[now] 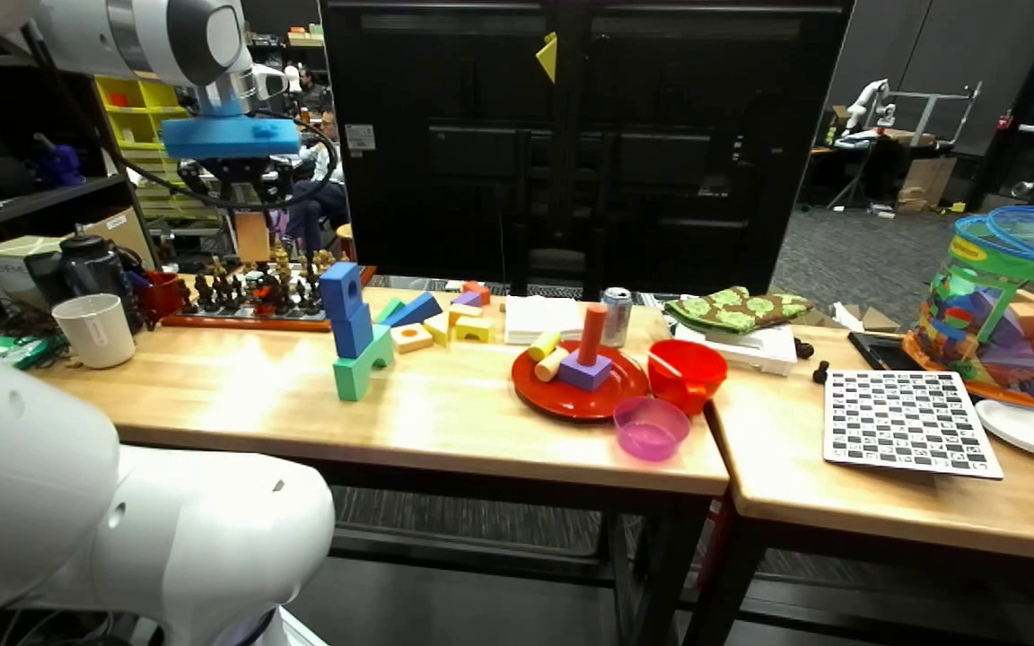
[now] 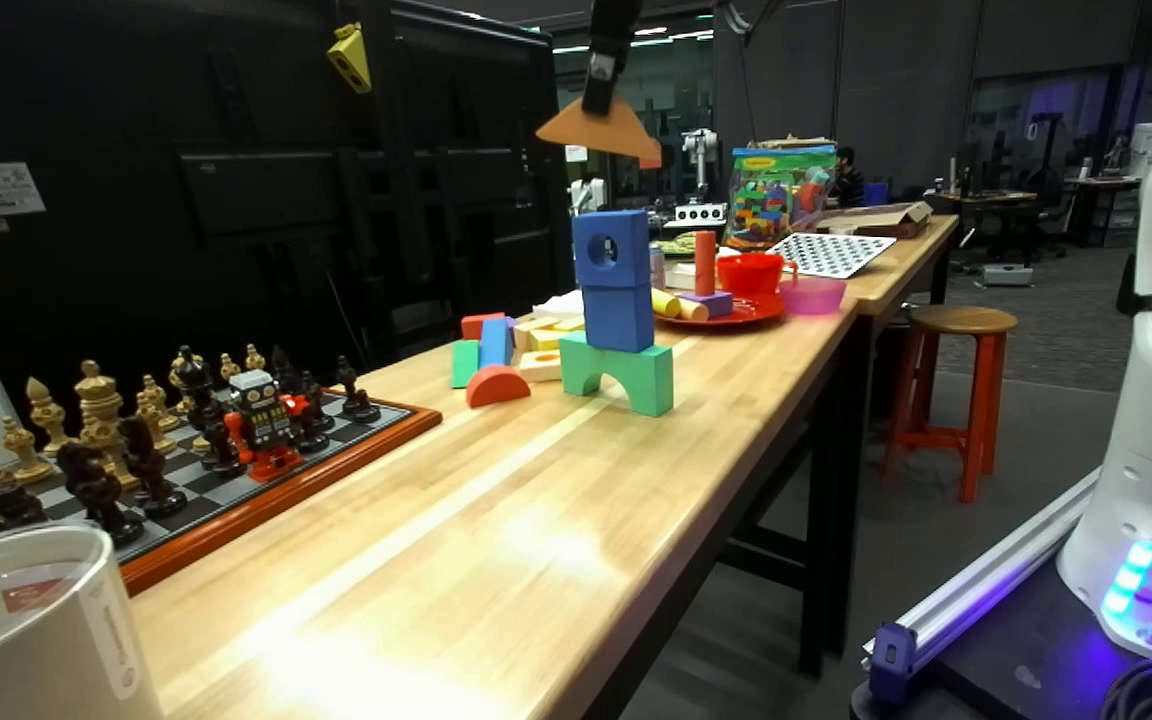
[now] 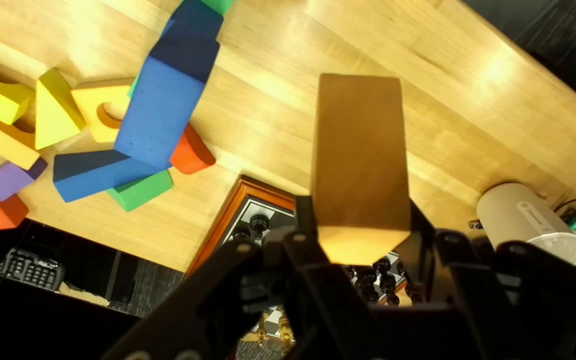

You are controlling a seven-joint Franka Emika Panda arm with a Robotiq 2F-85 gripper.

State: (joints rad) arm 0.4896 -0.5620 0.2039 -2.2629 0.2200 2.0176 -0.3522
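Observation:
My gripper (image 1: 246, 196) is shut on an orange, wedge-shaped wooden block (image 1: 253, 237) and holds it high above the table. The block also shows in an exterior view (image 2: 596, 128), with a black finger on it, and fills the middle of the wrist view (image 3: 360, 150). A tower stands apart from the held block: a green arch (image 2: 618, 372) at the bottom, a blue block (image 2: 618, 318) on it, and a blue block with a round hole (image 2: 626, 232) on top. The tower's blue blocks (image 3: 163, 107) are left of the held block in the wrist view.
A chessboard (image 2: 286, 510) with pieces and a toy robot (image 2: 264, 425) lies below the gripper. A white mug (image 1: 93, 332) stands near it. Several loose blocks (image 1: 472, 329) lie behind the tower. A red plate (image 1: 535, 395), a red cup (image 1: 687, 372) and a pink bowl (image 1: 652, 431) stand farther along.

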